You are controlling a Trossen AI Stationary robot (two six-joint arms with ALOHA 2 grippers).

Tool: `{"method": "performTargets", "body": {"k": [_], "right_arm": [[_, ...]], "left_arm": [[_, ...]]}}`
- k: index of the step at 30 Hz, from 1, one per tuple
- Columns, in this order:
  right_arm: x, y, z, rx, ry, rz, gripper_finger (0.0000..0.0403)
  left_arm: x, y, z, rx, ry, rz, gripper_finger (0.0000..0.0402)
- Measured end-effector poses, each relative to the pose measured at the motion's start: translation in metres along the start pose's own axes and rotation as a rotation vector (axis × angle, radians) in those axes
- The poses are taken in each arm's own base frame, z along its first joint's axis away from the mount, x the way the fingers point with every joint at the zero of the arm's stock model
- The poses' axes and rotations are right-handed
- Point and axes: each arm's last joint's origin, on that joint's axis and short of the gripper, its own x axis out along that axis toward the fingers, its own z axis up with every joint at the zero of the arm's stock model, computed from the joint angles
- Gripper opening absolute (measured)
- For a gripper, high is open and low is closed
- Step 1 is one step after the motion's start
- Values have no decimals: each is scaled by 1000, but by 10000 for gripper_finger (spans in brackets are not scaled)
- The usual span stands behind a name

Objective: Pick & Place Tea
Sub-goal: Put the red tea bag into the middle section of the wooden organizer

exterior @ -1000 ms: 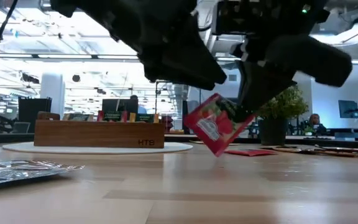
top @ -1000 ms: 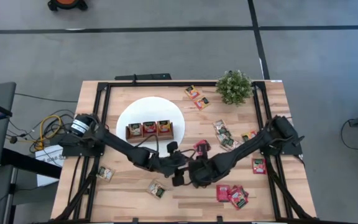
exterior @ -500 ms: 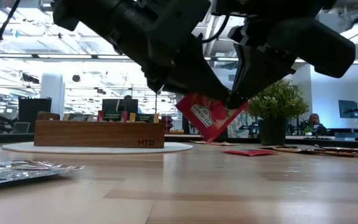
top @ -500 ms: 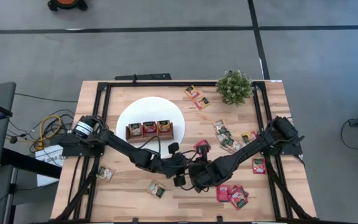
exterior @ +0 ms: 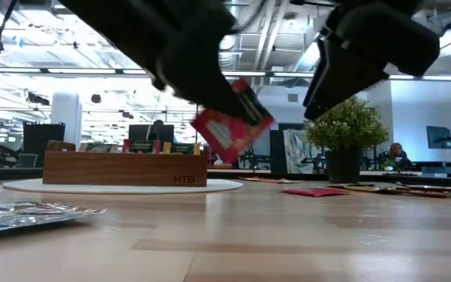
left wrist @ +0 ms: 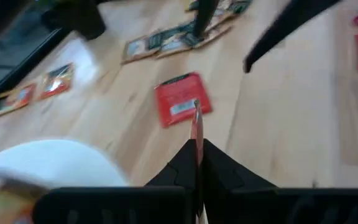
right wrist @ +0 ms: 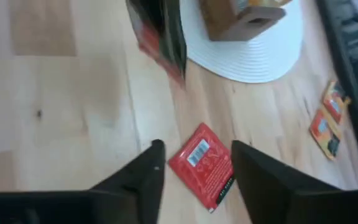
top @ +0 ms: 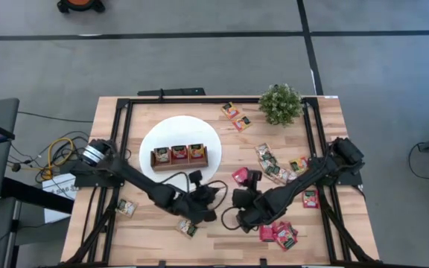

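My left gripper (left wrist: 196, 146) is shut on a red tea sachet (exterior: 232, 121), which hangs above the table near its middle. My right gripper (right wrist: 196, 148) stands open just to the right of it, with nothing between its fingers. Below both, another red sachet (right wrist: 204, 165) lies flat on the wood. The brown wooden tray (top: 179, 155) stands on the white disc (top: 199, 130) toward the far left and holds sachets in its compartments. My left gripper pinches one edge of the red sachet (left wrist: 196, 127) between its two fingers. The fingers slant down toward the table's right side. The sachet sticks out past the fingertips, tilted and lifted clear of the table.
Loose sachets lie at the far side (top: 233, 115), at the right (top: 270, 162), at the near right (top: 278, 232) and at the near left (top: 187, 225). A small green plant (top: 279, 104) stands at the far right corner. Black frame rails (top: 118, 149) run along the table's edges.
My right gripper held the red sachet. My left gripper closed in and shut on it, then my right gripper opened, let go and drew back up toward the table's right. The sachet has gone with my left gripper, higher and toward the table's left, and has turned.
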Motion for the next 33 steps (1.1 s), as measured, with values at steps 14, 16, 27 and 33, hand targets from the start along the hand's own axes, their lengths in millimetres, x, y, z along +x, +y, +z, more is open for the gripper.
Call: {"method": "performTargets", "body": {"k": [14,16,27,33], "right_arm": [[8,15,2,70,-187,10,220],[9,15,7,72,-208,25,214],[14,11,15,84,-229,57,188],[13,11,15,83,-230,58,178]], "left_arm": [[-76,120,-45,-259,-115,116,0],[-73,134,-56,-274,-131,111,0],[-46,170,-80,-261,-69,122,0],[-41,176,-78,-303,-67,82,0]]}}
